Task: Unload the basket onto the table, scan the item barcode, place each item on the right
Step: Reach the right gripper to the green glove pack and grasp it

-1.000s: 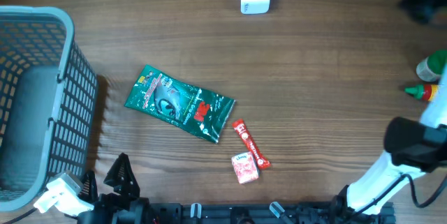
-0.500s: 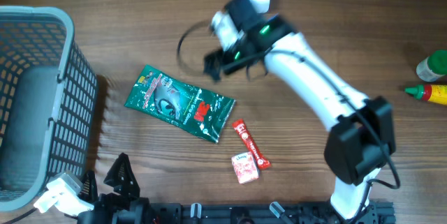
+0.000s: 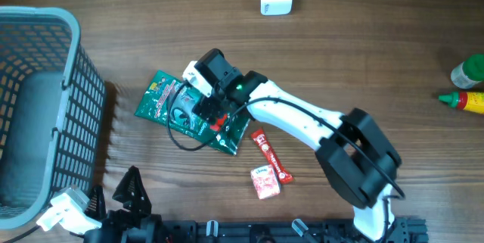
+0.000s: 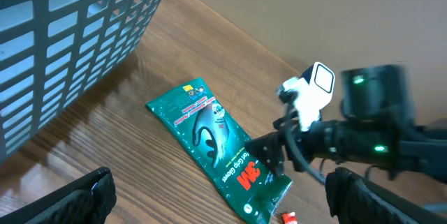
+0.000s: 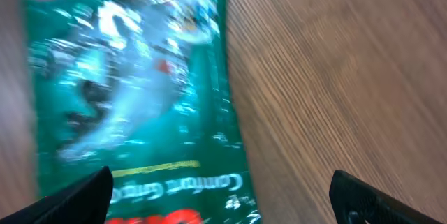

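You have the grey basket [image 3: 45, 14] at the table's left, and near it on the wood lies the green packet [image 3: 160, 101] with red "3M" print, under the right gripper [image 3: 206, 110] with its fingers spread wide; the left gripper [image 4: 223, 199] is raised at the front, likewise spread.

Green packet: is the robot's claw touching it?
Cannot tell. In the overhead view the open right gripper overlaps the green packet, which hides any gap. The right wrist view is too blurred to show contact.
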Controlling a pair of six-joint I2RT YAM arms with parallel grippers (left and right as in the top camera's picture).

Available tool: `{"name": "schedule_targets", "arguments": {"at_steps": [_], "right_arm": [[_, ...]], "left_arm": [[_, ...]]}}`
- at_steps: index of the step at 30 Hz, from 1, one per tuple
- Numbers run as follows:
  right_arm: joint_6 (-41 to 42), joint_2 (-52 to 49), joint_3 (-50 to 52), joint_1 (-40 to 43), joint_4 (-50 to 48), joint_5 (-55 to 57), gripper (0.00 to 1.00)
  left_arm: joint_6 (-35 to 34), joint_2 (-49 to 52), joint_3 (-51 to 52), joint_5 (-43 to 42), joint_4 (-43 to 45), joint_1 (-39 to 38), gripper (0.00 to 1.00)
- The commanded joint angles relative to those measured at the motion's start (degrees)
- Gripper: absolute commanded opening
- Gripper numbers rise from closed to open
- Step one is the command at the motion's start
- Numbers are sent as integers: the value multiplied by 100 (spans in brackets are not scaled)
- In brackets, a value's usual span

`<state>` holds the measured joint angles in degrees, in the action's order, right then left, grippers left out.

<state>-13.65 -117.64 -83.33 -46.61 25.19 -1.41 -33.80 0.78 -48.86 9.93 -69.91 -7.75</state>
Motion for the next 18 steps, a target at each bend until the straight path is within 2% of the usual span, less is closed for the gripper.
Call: {"name": "schedule_targets", "arguments": {"at_steps": [1,4,8,12,13,15,17,18], "right_arm": [[-181,-339,52,74,-254,205,96],[-4,-431,52,136,-516,157,82],[76,-527,52,164,-319,-466,73],[361,-579,52,192,0,-393,70],[433,-579,52,216,39,-319,63],[560,-579,52,284,129,-105,38],[1021,-579,52,424,229,199,4],[1224,-579,52,498,282,273,4]], "left_arm": [[-33,-46,-15,-26,17,42,100],[-33,-46,-15,-26,17,42,100],[-33,-46,-15,-26,17,42,100],[-33,-46,-15,-26,17,42,100],[-33,-48,-15,-26,17,42,100],[-33,-46,-15,-26,15,42,100],[-33,-46,-15,-26,17,42,100],[-33,-46,-15,-26,17,42,100]]}}
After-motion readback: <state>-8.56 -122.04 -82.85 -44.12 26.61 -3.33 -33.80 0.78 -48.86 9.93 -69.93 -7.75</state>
